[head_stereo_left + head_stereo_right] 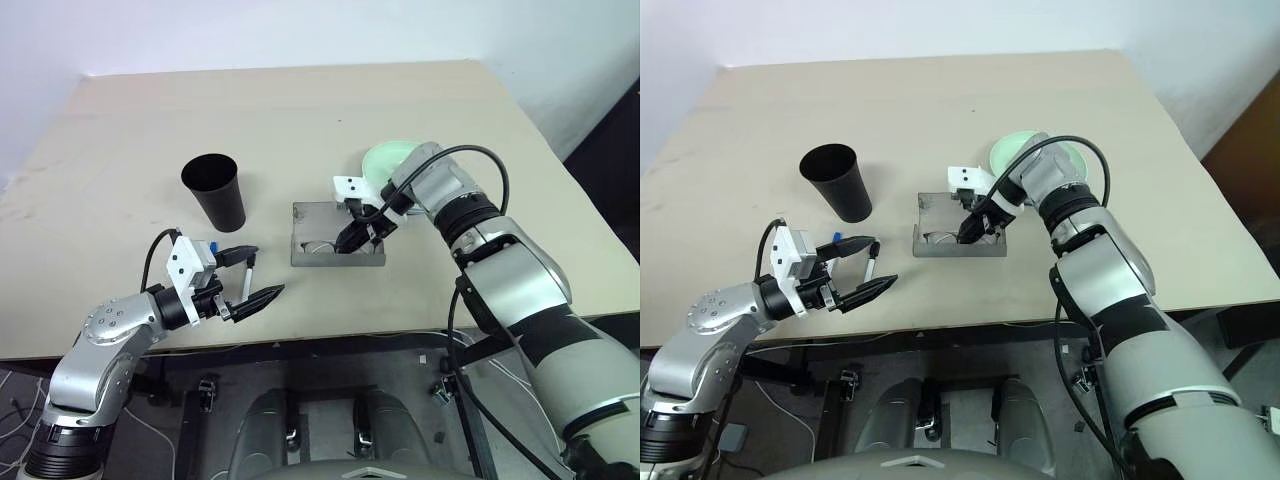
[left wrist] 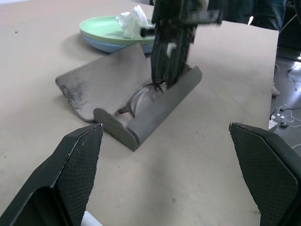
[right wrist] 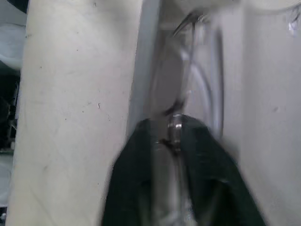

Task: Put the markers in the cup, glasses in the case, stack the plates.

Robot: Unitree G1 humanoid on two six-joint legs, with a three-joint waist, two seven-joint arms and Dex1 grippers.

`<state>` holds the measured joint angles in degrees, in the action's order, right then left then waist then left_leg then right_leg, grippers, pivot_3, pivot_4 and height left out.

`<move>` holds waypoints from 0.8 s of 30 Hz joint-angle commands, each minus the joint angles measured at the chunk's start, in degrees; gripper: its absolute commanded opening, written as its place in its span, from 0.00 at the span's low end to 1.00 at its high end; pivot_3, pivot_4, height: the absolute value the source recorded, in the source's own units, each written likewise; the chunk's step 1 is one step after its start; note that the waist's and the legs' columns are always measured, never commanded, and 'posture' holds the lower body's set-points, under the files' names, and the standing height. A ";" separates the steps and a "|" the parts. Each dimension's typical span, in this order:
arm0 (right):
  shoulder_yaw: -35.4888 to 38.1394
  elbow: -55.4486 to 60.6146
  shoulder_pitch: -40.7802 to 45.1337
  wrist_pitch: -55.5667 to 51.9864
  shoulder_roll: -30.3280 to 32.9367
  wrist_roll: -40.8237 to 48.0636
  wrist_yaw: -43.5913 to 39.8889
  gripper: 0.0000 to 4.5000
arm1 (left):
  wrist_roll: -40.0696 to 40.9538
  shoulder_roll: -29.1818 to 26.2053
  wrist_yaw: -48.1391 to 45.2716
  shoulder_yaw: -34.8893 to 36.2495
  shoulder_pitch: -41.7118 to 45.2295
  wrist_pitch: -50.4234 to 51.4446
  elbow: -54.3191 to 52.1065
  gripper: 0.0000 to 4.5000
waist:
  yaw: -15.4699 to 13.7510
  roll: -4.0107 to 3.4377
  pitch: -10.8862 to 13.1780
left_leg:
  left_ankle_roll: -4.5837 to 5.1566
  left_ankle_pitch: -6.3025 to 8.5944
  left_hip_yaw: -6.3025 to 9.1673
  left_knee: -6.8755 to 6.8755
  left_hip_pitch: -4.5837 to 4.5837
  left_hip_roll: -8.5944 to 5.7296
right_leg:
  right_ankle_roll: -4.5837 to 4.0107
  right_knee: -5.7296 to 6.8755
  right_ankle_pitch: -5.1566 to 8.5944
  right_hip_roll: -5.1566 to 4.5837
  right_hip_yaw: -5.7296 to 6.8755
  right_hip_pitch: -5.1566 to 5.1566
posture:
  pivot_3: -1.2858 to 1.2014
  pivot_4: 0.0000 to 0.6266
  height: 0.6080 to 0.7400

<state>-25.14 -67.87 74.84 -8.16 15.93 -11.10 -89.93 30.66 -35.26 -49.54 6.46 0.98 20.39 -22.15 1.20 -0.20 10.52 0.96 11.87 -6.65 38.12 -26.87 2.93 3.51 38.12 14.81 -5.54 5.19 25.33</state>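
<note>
Glasses point(image 2: 141, 99) — seemingly lengthwise in case point(image 2: 160, 106).

Glasses point(image 2: 141, 96) inside the case point(image 2: 155, 110): frame partly hidden behind the case's front wall and the right hand point(image 2: 169, 70). Lower blue plate point(image 2: 110, 45) behind the case: mostly covered by the green plate point(image 2: 103, 30).

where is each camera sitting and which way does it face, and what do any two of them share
Left eye view: on the head, looking forward and down at the table; both arms show.
Right eye view: same head, same scene, with the black cup.
Left wrist view: on the left wrist, looking level past its open fingers at the open case.
Right wrist view: on the right wrist, looking down into the case at the glasses.
Shared: both wrist views show the glasses in the case; the left wrist view and the eye views show the right hand over it.
</note>
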 commanded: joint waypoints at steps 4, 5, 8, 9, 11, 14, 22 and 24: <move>2.40 -1.12 2.49 0.35 -0.02 -0.64 1.96 0.64 | 0.73 -0.01 0.02 1.14 -0.15 -1.20 -2.45 1.00 | 0.04 0.00 0.00 | 0.00 0.00 0.00 -0.02 -0.02 0.00 | -0.01 -0.01 0.00 -0.01 -0.02 0.02 | 0.52 0.24 0.70; 2.52 -1.26 2.64 0.37 0.01 -0.70 2.00 0.72 | 0.76 -0.01 0.03 1.12 -0.15 -1.14 -2.48 1.00 | 0.05 0.00 0.00 | 0.00 0.00 0.00 -0.03 -0.02 0.00 | -0.01 -0.01 0.00 0.00 -0.03 0.02 | 0.52 0.24 0.70; 3.09 -1.56 3.55 -0.20 -0.02 -0.60 1.88 0.91 | 1.00 0.05 -0.01 0.79 0.23 -0.71 -2.51 1.00 | 0.04 0.00 0.00 | 0.00 0.00 0.00 -0.05 -0.06 0.00 | -0.01 -0.01 0.00 -0.01 -0.03 0.06 | 0.52 0.24 0.70; 3.19 -1.61 3.74 -0.41 -0.05 -0.60 1.82 0.91 | 0.93 0.03 -0.06 0.66 0.34 -0.71 -2.46 1.00 | 0.04 0.00 0.00 | 0.00 0.00 0.00 -0.05 -0.08 -0.01 | -0.01 -0.01 0.00 -0.01 -0.03 0.07 | 0.52 0.24 0.70; 3.19 -1.61 4.04 -1.02 -0.10 -0.79 1.58 0.91 | 0.91 0.06 -0.04 0.53 0.62 -0.64 -2.34 1.00 | 0.05 0.00 0.00 | 0.00 0.00 -0.01 -0.05 -0.09 -0.01 | -0.01 -0.01 0.00 -0.01 -0.03 0.07 | 0.52 0.24 0.70; 3.29 -1.78 4.87 -3.10 -0.41 -0.98 1.42 0.91 | 0.83 0.16 -0.02 0.35 1.06 -0.61 -1.97 1.00 | 0.04 0.00 0.00 | 0.00 0.00 0.00 -0.05 -0.09 -0.01 | -0.02 -0.01 0.00 -0.01 -0.03 0.08 | 0.52 0.24 0.70; 4.18 -1.98 6.74 -7.54 -0.33 -0.62 -1.11 0.91 | 0.68 0.33 -0.14 -0.33 1.44 -0.44 -1.70 1.00 | 0.04 0.00 0.00 | 0.00 0.00 0.00 -0.05 -0.12 -0.01 | -0.03 -0.02 0.00 -0.03 -0.03 0.11 | 0.52 0.24 0.70; 4.48 -1.98 6.95 -8.62 -0.30 -0.67 -1.17 0.91 | 0.69 0.32 -0.21 -0.41 1.49 -0.32 -1.85 1.00 | 0.04 0.00 0.00 | 0.00 0.00 0.00 -0.05 -0.16 -0.01 | -0.03 -0.02 0.00 -0.03 -0.03 0.14 | 0.52 0.24 0.70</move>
<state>-21.91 -70.00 79.48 -16.02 15.71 -12.23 -90.56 30.70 -34.89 -49.61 5.76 2.09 20.61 -22.52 1.25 -0.20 10.52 0.96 11.88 -6.65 38.07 -27.04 2.93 3.48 38.10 14.81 -5.57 5.15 25.49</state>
